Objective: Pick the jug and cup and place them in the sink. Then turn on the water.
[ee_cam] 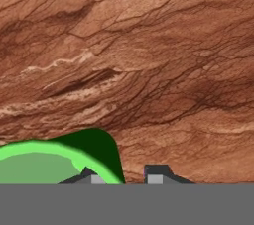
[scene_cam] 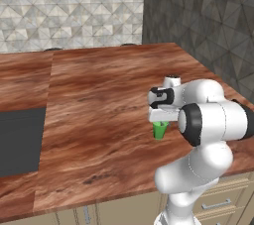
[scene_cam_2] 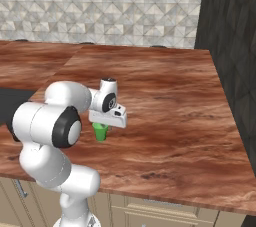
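1. Nearest us, the two-finger gripper (ee_cam: 120,175) has one dark tip on the rim of the bright green tapered cup (ee_cam: 47,162) directly below it, the other outside; we cannot tell whether it grips.
2. We fear pinching only one wall could tip the cup on the reddish-brown wooden counter (scene_cam: 99,100).
3. The cup looks empty; the dark charcoal sink (scene_cam: 20,142) lies well apart, nothing visible inside.

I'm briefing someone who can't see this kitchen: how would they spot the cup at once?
Start from the wide reddish-brown wooden counter that runs to the tiled wall. Near its front edge, right of the dark sink, the white arm bends down over one small thing. That is the cup: a bright green handleless tumbler, the only green item there.
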